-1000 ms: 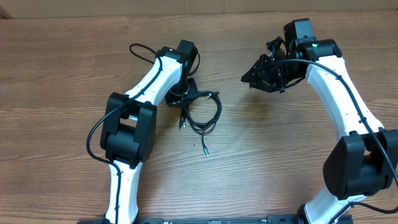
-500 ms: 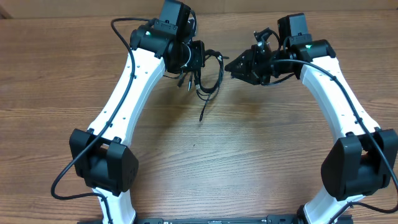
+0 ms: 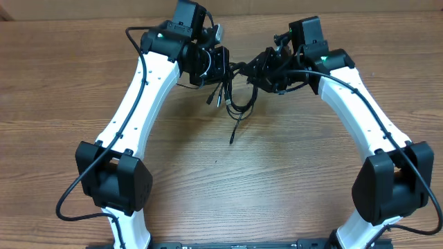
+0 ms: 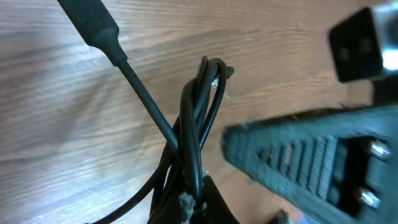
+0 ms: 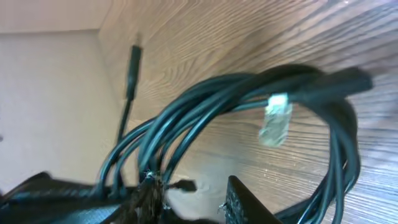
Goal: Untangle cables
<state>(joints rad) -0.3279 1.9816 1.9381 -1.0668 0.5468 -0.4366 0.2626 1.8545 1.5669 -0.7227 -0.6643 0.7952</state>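
Two white arms reach from the near edge of the wooden table and meet toward its far side. Nearest in the gap between them hangs one loose plug end. Above it the cables bunch in dark loops. Farther on, the left gripper has its fingers pressed together on the top of that bundle, so the strands hang from it. Just beside it, the right gripper faces the same bundle with its fingers apart. Several strands lie against one finger, and a clear plug shows among the loops.
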